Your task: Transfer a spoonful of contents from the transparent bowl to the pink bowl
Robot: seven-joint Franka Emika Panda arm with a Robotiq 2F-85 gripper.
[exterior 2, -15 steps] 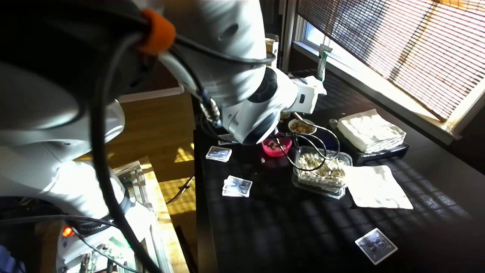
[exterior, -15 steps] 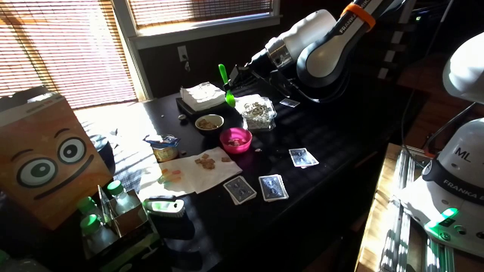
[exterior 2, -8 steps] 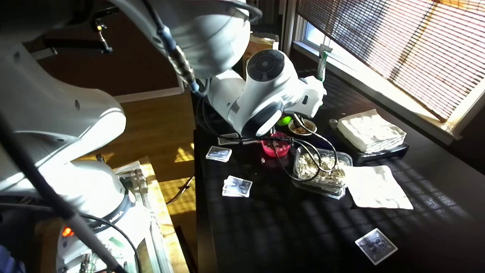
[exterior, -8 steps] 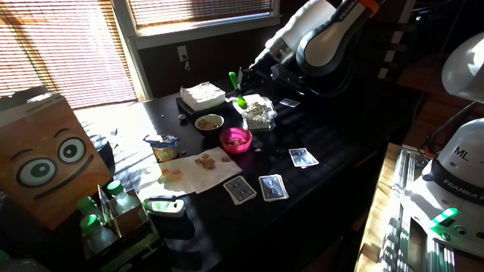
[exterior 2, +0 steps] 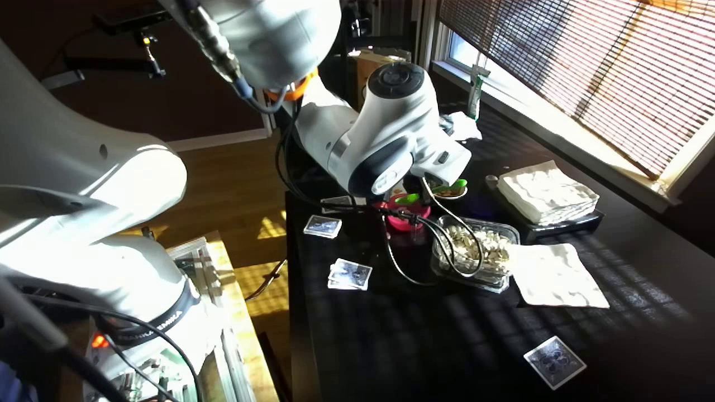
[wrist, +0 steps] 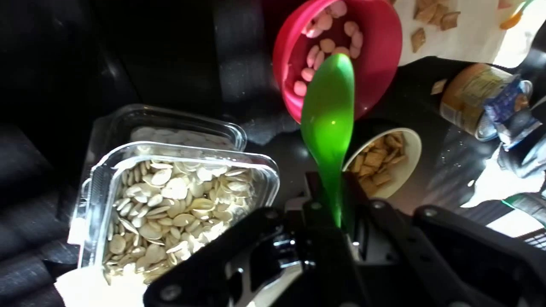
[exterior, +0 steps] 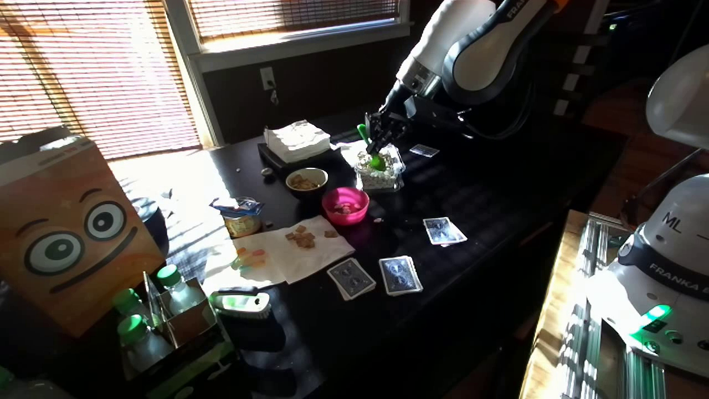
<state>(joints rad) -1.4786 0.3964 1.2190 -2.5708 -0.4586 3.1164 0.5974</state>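
Window blinds (exterior: 299,25) throw barred sunlight over a black bench (exterior: 476,188). Claw (wrist: 332,189) clamped on a green spoon (wrist: 330,115), gripped partway along the handle. The transparent bowl (wrist: 97,204), rectangular, is filled with flat pale seeds (wrist: 170,209); the pink bowl (wrist: 381,72), near it, contains pink rounded pieces (wrist: 327,45) and no discernible seeds, so the transfer is judged incomplete. In an exterior view the spoon's head (exterior: 378,162) lines up with the seeds; in the wrist view it overlaps the pink bowl, and contact cannot be told. No load shows on the visible face. Step in hand, by inference: positioning for the scoop. Enter tip first, inclined, inside the clear rim; draw a shallow stroke with the hollow uppermost; level the spoon and rise clear of the wall before crossing. Deep pressure may twist the spoon in the grasp or slide the transparent bowl; tilting in transit would probably shed the seeds. Tip out low, over the middle of the pink bowl. Surroundings: white-lined bowl (wrist: 407,162) of cereal squares (wrist: 374,158) just beside the pink bowl; napkin stack (exterior: 299,141) toward the window side; playing cards (exterior: 400,275), backs up; large box (exterior: 77,238) printed with a face; outlet (exterior: 267,78) on a dark wall (exterior: 332,83).
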